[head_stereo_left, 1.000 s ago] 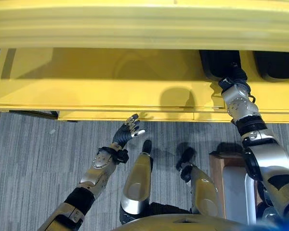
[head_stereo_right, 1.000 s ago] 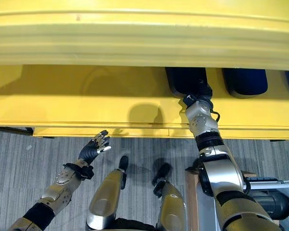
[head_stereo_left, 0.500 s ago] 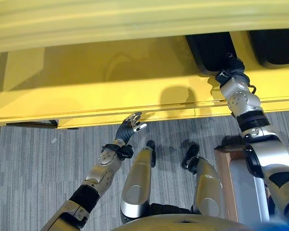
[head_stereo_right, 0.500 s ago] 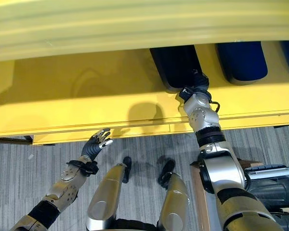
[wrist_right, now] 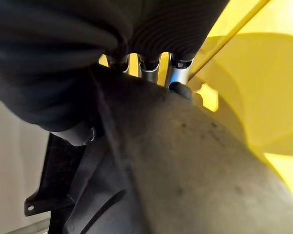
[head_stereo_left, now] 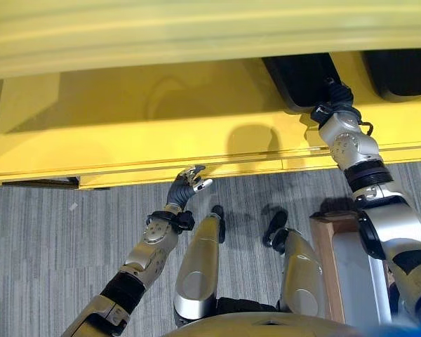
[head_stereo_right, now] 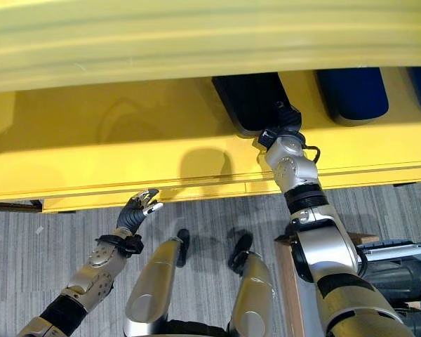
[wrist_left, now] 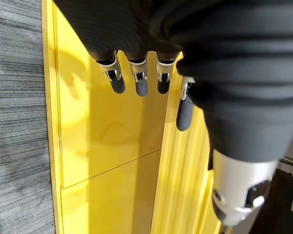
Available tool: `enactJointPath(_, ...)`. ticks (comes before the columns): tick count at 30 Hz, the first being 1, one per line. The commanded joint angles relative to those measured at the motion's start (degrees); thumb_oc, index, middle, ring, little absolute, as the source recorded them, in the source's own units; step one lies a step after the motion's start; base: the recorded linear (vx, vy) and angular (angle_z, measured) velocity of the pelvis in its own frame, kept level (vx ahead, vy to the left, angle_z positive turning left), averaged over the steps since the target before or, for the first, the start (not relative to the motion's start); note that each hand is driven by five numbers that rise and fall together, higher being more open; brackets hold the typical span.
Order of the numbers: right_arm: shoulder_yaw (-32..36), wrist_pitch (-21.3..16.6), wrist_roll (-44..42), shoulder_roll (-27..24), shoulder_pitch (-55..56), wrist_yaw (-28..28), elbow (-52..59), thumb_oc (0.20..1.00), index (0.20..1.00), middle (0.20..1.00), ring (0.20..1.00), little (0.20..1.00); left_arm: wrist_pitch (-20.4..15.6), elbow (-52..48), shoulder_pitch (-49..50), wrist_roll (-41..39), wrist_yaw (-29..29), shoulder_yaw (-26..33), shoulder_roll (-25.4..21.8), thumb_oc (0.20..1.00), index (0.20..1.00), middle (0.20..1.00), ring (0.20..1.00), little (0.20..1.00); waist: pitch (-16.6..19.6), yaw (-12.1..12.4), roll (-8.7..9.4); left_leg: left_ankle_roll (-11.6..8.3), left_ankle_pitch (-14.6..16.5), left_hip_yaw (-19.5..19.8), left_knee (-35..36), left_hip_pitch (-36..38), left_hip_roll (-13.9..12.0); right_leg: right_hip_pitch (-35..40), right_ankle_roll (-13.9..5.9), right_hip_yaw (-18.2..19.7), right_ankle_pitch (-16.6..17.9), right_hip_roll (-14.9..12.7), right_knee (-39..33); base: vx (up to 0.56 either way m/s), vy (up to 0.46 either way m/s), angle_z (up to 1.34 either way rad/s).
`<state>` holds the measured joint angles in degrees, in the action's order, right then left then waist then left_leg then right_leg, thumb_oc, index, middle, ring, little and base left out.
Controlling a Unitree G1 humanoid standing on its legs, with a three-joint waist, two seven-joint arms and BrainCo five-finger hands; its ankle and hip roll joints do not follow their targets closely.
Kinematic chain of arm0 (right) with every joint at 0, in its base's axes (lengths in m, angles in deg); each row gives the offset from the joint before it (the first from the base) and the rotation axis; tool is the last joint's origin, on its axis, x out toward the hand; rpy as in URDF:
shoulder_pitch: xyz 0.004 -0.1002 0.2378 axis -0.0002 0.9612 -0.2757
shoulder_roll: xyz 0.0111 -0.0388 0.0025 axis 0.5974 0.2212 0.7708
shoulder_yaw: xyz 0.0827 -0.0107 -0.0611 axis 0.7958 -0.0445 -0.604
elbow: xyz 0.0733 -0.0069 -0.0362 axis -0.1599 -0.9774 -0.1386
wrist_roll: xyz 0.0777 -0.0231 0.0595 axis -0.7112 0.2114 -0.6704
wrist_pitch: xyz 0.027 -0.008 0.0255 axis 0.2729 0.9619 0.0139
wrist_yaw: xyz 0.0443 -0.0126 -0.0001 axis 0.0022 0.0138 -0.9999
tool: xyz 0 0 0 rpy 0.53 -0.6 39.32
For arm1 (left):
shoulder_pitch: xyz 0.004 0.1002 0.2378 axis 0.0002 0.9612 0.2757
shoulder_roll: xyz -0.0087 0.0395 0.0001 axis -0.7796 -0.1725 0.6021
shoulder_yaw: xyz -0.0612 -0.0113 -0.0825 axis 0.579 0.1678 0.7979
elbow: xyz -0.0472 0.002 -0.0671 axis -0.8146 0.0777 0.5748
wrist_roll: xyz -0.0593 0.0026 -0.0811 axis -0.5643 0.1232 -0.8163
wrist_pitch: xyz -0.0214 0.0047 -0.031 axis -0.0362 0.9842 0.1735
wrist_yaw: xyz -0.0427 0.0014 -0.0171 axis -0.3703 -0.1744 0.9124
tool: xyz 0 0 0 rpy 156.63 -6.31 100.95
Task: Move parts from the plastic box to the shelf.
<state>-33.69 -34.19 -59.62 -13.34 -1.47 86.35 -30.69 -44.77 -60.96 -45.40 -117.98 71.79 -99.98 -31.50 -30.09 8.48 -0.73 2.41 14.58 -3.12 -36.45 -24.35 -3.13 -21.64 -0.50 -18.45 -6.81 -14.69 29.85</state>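
A long black part (head_stereo_left: 298, 77) lies on the yellow shelf (head_stereo_left: 126, 133), reaching back under the upper board. My right hand (head_stereo_left: 335, 98) is at its near end, fingers curled over the part's edge (wrist_right: 185, 161), with their dark tips showing just past it. My left hand (head_stereo_left: 184, 189) hovers open and holds nothing, just below the shelf's front lip. Its straight fingers (wrist_left: 136, 80) point at the yellow face.
A second dark part (head_stereo_right: 351, 91) lies on the shelf to the right of the held one. The plastic box (head_stereo_right: 400, 249) with dark parts (head_stereo_right: 400, 277) sits on a wood-edged stand (head_stereo_left: 321, 246) at lower right. Grey carpet (head_stereo_left: 42, 239) lies below the shelf.
The camera has tilted, so more of the shelf's inside and of the black part shows. My right hand stays on the part. My left hand has edged closer to the shelf's lip.
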Motion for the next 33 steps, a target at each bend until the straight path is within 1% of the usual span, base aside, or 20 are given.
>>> enactJointPath(1,-0.96,1.30,-11.27,6.42,3.52,-0.24,-4.41,0.200,0.200,0.200,0.200,0.200,-2.82,-7.14,1.56,0.93,-0.68,-0.77,1.20,1.000,1.000,1.000,1.000,1.000,0.29,2.92,-3.31,2.97,-1.41,-7.77,5.80,1.24,-2.10,-1.33,-0.77,-0.41,-6.18,0.29,10.19,0.00,0.000,0.00)
enactJointPath(5,-1.09,1.95,-11.21,7.32,3.97,-0.50,-3.19,0.200,0.200,0.200,0.200,0.200,-3.14,-6.94,1.87,0.79,-0.76,-1.49,1.65,1.000,1.000,1.000,1.000,1.000,0.29,2.87,-3.52,3.09,-1.47,-7.83,6.09,1.43,-2.11,-1.48,-0.78,-0.23,-6.22,0.24,10.36,0.01,0.016,0.00)
enactJointPath(8,-1.73,2.14,-8.28,7.61,4.31,-1.44,-2.47,0.200,0.200,0.200,0.200,0.200,-2.90,-7.01,1.81,0.87,-1.01,-1.67,1.70,1.000,1.000,1.000,1.000,1.000,0.29,2.88,-3.54,3.14,-1.55,-7.80,6.34,1.57,-1.98,-1.26,-0.73,-0.23,-6.34,0.28,10.32,0.00,0.000,0.00)
enactJointPath(10,-2.34,2.73,-7.36,7.87,4.57,-1.18,-1.47,0.200,0.200,0.200,0.200,0.200,-2.53,-7.23,1.78,0.87,-1.20,-1.71,1.77,1.000,1.000,1.000,1.000,1.000,0.29,2.88,-3.55,3.17,-1.54,-7.70,6.33,1.55,-1.91,-1.28,-0.71,-0.23,-6.40,0.22,10.52,0.00,0.000,0.00)
enactJointPath(11,-2.85,3.80,-7.10,7.91,4.96,-1.15,-0.81,0.200,0.200,0.200,0.200,0.200,-2.04,-7.43,1.94,1.28,-1.53,-1.69,1.86,1.000,1.000,1.000,1.000,1.000,0.29,2.89,-3.57,3.21,-1.48,-7.61,6.39,1.66,-1.76,-1.18,-0.65,-0.21,-6.49,0.17,10.56,0.00,0.000,0.00)
enactJointPath(13,-3.27,4.21,-6.60,8.06,5.40,-1.58,-0.49,0.200,0.200,0.200,0.200,0.200,-1.98,-7.34,2.10,1.47,-1.63,-1.61,2.01,1.000,1.000,1.000,1.000,1.000,0.29,2.87,-3.57,3.23,-1.47,-7.58,6.44,1.75,-1.70,-1.08,-0.60,-0.16,-6.55,0.20,10.56,0.00,0.000,0.00)
enactJointPath(15,-4.07,4.47,-4.75,8.29,6.23,-2.48,-0.05,0.200,0.200,0.200,0.200,0.200,-2.01,-7.05,2.28,1.31,-1.61,-1.52,2.07,1.000,1.000,1.000,1.000,1.000,0.29,2.78,-3.62,3.25,-1.43,-7.68,6.49,1.84,-1.68,-1.06,-0.65,-0.10,-6.54,0.09,10.56,0.00,0.000,0.00)
enactJointPath(16,-4.84,4.63,-1.71,8.17,6.86,-2.61,0.55,0.200,0.200,0.200,0.200,0.200,-1.98,-7.08,2.40,1.16,-1.34,-1.44,2.11,1.000,1.000,1.000,1.000,1.000,0.29,2.70,-3.54,3.26,-1.44,-7.77,6.56,1.89,-1.75,-0.96,-0.74,-0.15,-6.38,-0.01,10.34,0.00,0.000,0.00)
enactJointPath(18,-5.21,4.89,-1.24,8.07,7.26,-2.49,0.99,0.200,0.200,0.200,0.200,0.200,-1.88,-7.19,2.56,1.29,-1.21,-1.38,2.00,1.000,1.000,1.000,1.000,1.000,0.29,2.64,-3.50,3.24,-1.50,-7.84,6.66,1.96,-1.82,-0.89,-0.80,-0.20,-6.27,-0.06,10.22,0.00,0.000,0.00)
enactJointPath(21,-6.10,5.08,-2.05,8.46,8.52,-2.79,1.93,0.200,0.200,0.200,0.200,0.200,-2.09,-7.08,2.92,1.60,-0.99,-1.31,2.12,1.000,1.000,1.000,1.000,1.000,0.29,2.39,-3.40,3.18,-1.58,-8.19,6.87,2.05,-2.04,-0.92,-0.88,-0.17,-6.03,0.01,9.85,0.00,0.000,0.00)
enactJointPath(23,-6.47,4.30,-4.82,9.14,9.19,-1.20,2.36,0.200,0.200,0.200,0.200,0.200,-2.39,-6.98,2.90,1.77,-1.03,-1.57,2.34,1.000,1.000,1.000,1.000,1.000,0.29,2.21,-3.30,3.15,-1.56,-8.40,6.95,2.21,-2.18,-0.86,-0.92,-0.10,-5.92,0.04,9.65,0.00,0.000,0.00)
enactJointPath(25,-6.24,3.06,-6.57,9.69,9.68,-1.04,1.71,0.200,0.200,0.200,0.200,0.200,-2.39,-7.10,2.82,1.84,-1.42,-1.84,2.44,1.000,1.000,1.000,1.000,1.000,0.29,2.17,-3.34,3.18,-1.46,-8.45,6.89,2.36,-2.20,-0.70,-0.94,-0.05,-5.91,0.01,9.53,0.00,0.000,0.00)
enactJointPath(30,-5.53,2.06,-10.11,11.35,10.63,-0.13,1.11,0.200,0.200,0.200,0.200,0.200,-2.85,-6.19,2.27,1.98,-2.20,-2.39,3.05,1.000,1.000,1.000,1.000,1.000,0.29,2.01,-3.46,3.21,-1.41,-8.36,6.89,2.49,-2.11,-0.52,-1.03,0.12,-5.78,-0.03,9.35,0.00,0.000,0.00)
enactJointPath(33,-5.37,0.67,-11.33,11.86,11.32,0.01,1.43,0.200,0.200,0.200,0.200,0.200,-2.95,-5.85,2.06,1.84,-2.51,-2.60,3.33,1.000,1.000,1.000,1.000,1.000,0.29,1.88,-3.47,3.28,-1.47,-8.46,7.02,2.55,-2.13,-0.51,-1.10,0.12,-5.68,-0.14,9.21,0.00,0.000,0.00)
